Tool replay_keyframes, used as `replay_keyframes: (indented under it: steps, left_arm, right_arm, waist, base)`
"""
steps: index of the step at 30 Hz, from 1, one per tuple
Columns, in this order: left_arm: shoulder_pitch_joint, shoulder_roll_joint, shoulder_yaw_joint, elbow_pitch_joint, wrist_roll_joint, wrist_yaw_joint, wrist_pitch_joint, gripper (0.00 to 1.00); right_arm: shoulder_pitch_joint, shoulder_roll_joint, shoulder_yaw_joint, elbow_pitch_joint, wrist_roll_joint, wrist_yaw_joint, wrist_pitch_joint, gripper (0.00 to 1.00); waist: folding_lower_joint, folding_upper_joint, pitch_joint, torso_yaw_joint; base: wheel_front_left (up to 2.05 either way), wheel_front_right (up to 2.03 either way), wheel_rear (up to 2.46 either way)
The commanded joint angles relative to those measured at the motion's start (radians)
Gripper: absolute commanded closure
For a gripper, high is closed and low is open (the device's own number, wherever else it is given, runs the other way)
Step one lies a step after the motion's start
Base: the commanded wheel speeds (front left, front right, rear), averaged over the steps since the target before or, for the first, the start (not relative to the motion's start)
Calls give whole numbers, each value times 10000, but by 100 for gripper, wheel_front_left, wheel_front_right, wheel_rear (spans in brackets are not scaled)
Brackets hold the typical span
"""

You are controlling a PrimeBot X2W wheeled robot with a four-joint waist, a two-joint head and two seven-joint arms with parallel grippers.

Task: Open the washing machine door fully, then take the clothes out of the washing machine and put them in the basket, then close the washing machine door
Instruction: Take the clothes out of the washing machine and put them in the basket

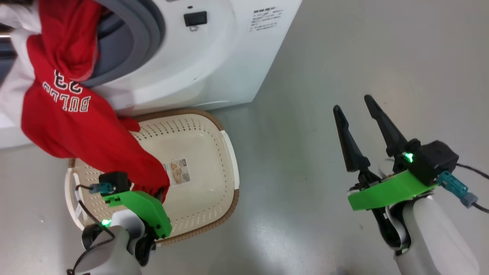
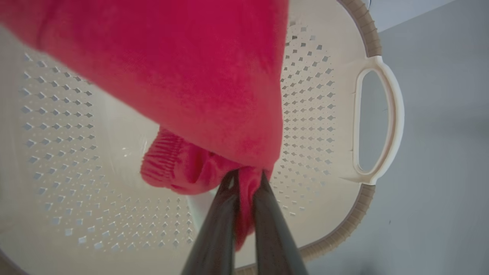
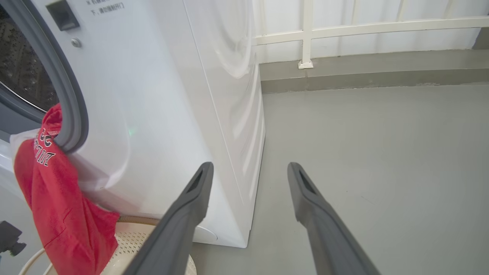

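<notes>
Big white front-loading washing machine (image 1: 214, 57): red fabric garment w/ white lettering (image 1: 76, 130) hangs from drum mouth into cream perforated plastic basket w/ brown rim (image 1: 179, 111). Left tool (image 2: 247, 176) clenched on its low end; right tool (image 1: 352, 103) spread, empty. Tip: pull till fabric clears machine, release low in basket. Count: 1 machine, 1 garment, 1 basket, 2 tools.

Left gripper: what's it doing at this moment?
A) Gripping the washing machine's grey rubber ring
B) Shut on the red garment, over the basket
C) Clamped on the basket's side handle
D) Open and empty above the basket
B: in the left wrist view the left gripper has its two fingers pinched on a fold of the red garment, with the basket beneath.
</notes>
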Motion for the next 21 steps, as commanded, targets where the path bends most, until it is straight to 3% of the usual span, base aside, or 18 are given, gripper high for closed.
replay_keyframes:
  steps: [1,10,12,14,21]
  left_arm:
    - [4,240,122,48,-113,-45,57,100]
    - [-254,239,-118,331,-408,66,200,100]
    - [-308,239,-173,352,-421,130,54,66]
    - [-354,239,-210,372,-444,177,-69,0]
    - [-504,328,-243,418,-439,227,-678,0]
  right_arm:
    - [-96,-6,228,-296,-105,63,-65,0]
    - [-293,-6,190,-343,-158,63,-65,0]
    - [-302,-4,163,-340,-167,63,-65,0]
    - [-312,-1,148,-337,-179,63,-65,0]
    - [-368,12,125,-248,-179,63,-65,0]
  waist:
    - [0,0,239,-89]
    - [0,0,704,-134]
    - [0,0,753,-116]
    - [0,0,780,-98]
    - [0,0,701,-22]
  base:
    - [0,0,0]
    - [0,0,0]
    - [0,0,0]
    - [0,0,0]
    - [0,0,0]
